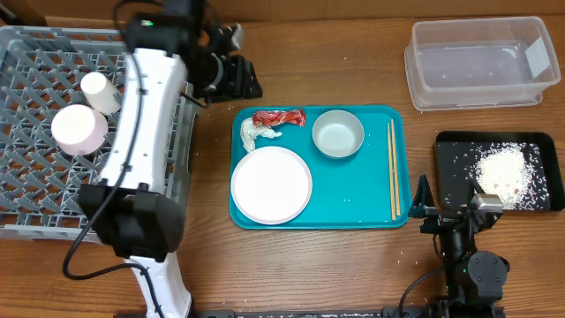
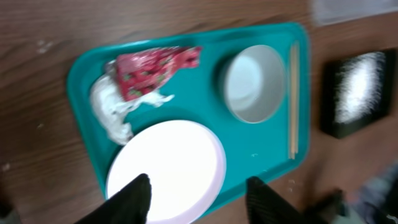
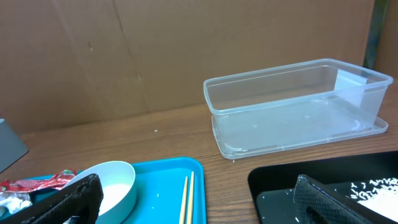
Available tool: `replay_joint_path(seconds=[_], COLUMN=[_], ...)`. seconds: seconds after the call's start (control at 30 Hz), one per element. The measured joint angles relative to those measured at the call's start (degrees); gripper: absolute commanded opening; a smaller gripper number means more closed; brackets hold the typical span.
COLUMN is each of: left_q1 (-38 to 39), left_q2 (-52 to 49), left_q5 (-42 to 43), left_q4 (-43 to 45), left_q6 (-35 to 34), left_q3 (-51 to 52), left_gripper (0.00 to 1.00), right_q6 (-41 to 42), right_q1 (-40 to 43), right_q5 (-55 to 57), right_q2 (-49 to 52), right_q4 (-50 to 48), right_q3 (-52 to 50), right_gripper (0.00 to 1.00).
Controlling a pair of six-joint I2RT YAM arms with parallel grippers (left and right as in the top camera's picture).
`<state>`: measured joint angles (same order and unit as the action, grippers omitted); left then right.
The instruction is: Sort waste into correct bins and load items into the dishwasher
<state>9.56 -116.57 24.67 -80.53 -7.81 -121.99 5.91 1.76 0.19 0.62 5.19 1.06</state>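
Closest to the lens are the left gripper's [image 2: 199, 185] two black fingers, parted with nothing between them, hanging above the teal tray [image 2: 81, 68]. The small white plate [image 2: 165, 165] shows right below and between them. Just past the plate from that hand sit the tissue wad [image 2: 112, 106] and the red wrapper [image 2: 152, 68], wrapper overlapping tissue, tissue touching the plate's rim. The grey-green bowl [image 2: 255, 84] is out ahead too, toward the other finger. The right gripper [image 3: 196, 202] is spread wide and empty, with the clear tub [image 3: 292, 106] ahead of it, well apart from the left hand. The dish rack [image 1: 35, 177] is off to the left hand's side, white cup [image 1: 100, 91] already in it. My worry: that plate lies flat, so fingers coming straight down could skid off the rim, shove it into the tissue, or hook the tray lip. Going for the tissue could drag the wrapper along too.
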Motion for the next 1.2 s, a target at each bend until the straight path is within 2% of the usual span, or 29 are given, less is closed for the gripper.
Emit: replay_joint_path(seconds=[0.07, 0.1, 0.2, 0.33, 0.67, 1.2], left_q1=[2.29, 3.5, 5.35, 6.6, 6.86, 7.74], left_q2=[-0.02, -0.02, -0.02, -0.02, -0.02, -0.02], left_q5=[-7.08, -10.91, -17.94, -22.97, -24.74, -24.7], left_q4=[0.85, 1.25, 3.02, 5.22, 16.87, 33.03], left_q6=[-3.89, -6.23, -11.1, -16.85, -23.1, -25.33], left_q3=[1.46, 2.38, 5.01, 10.82, 23.93, 38.51], left_gripper=[0.54, 0.54, 0.51, 0.47, 0.39, 0.43], right_q6=[0.02, 0.0, 0.02, 0.0, 0.02, 0.0], right_q1=[0.02, 0.0, 0.02, 0.0, 0.0, 0.02], right_q5=[0.0, 0.0, 0.0, 0.0, 0.0, 0.0], right_q2=[0.0, 0.0, 0.02, 0.0, 0.0, 0.0], right_q4=[-0.02, 0.0, 0.0, -0.04, -0.02, -0.02], right_q3=[0.0, 0.0, 0.0, 0.0, 0.0, 0.0], right_gripper=[1.0, 1.0, 1.0, 1.0, 1.0, 1.0])
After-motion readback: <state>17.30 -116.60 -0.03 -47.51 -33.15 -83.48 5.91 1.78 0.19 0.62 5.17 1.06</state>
